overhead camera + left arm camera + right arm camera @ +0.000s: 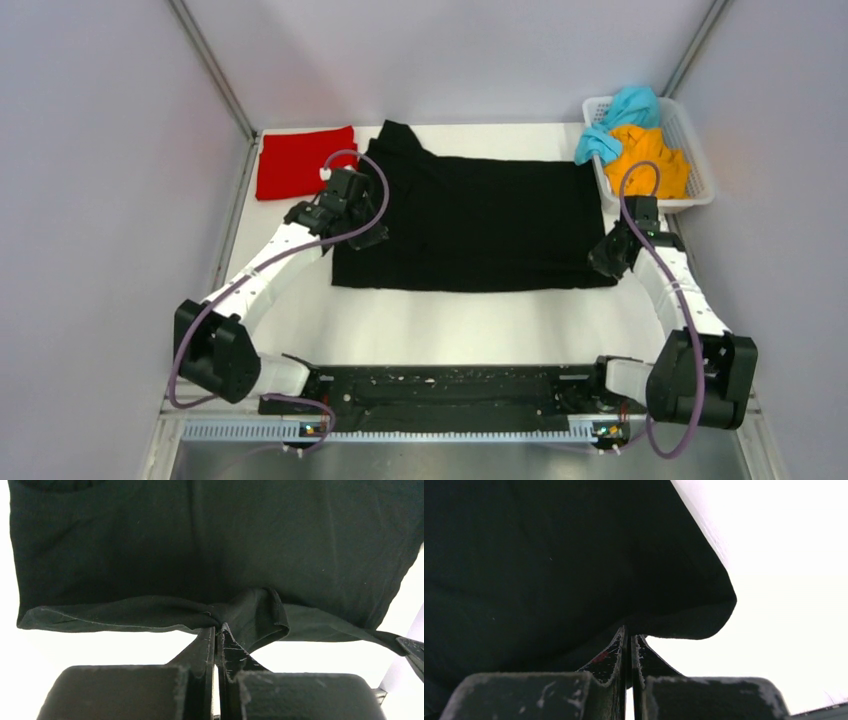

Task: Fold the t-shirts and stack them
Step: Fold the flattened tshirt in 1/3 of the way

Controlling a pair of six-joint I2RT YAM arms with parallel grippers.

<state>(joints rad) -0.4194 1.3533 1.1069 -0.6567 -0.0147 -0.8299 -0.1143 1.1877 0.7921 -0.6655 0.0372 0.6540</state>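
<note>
White table [450, 325], black t-shirt [480, 220] edge apparently between each arm's jaws, tips cloth-hidden.

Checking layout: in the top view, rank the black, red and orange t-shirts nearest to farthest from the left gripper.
1. black t-shirt, pinched in the left gripper
2. red t-shirt, folded, far left corner
3. orange t-shirt, in the basket, far right
</note>
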